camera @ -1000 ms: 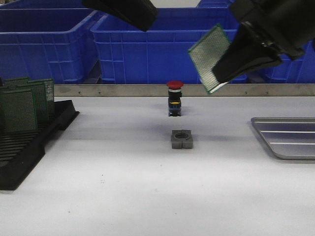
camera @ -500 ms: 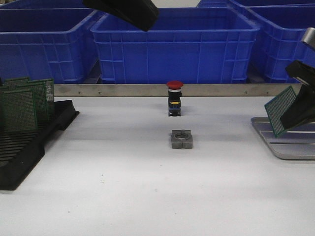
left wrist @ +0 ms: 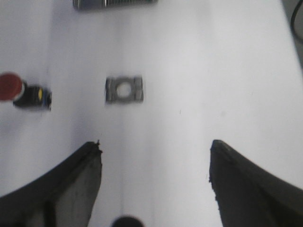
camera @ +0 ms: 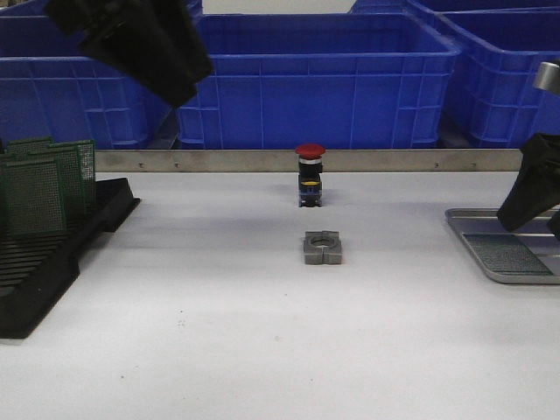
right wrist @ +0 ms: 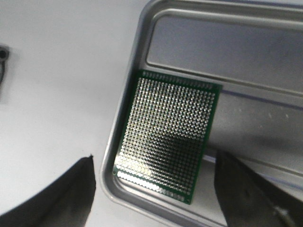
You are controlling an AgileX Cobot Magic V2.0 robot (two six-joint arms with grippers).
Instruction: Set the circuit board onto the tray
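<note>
The green circuit board (right wrist: 168, 137) lies flat in the near-left corner of the silver-grey tray (right wrist: 246, 52), apart from both fingers. My right gripper (right wrist: 154, 158) is open and empty just above it, one finger on each side of the board. In the front view the board (camera: 506, 254) lies in the tray (camera: 472, 229) at the right edge, under my right gripper (camera: 538, 210). My left gripper (left wrist: 155, 144) is open and empty, high over the table's left side (camera: 166, 70).
A black slotted rack (camera: 52, 254) with several upright green boards stands at the left. A red-topped push button (camera: 310, 175) and a grey metal block (camera: 322, 248) sit mid-table. Blue bins (camera: 315, 79) line the back behind a metal rail.
My right gripper carried the board down from mid-air to the tray and let it go; the board now lies flat. My left arm has moved to the left.
</note>
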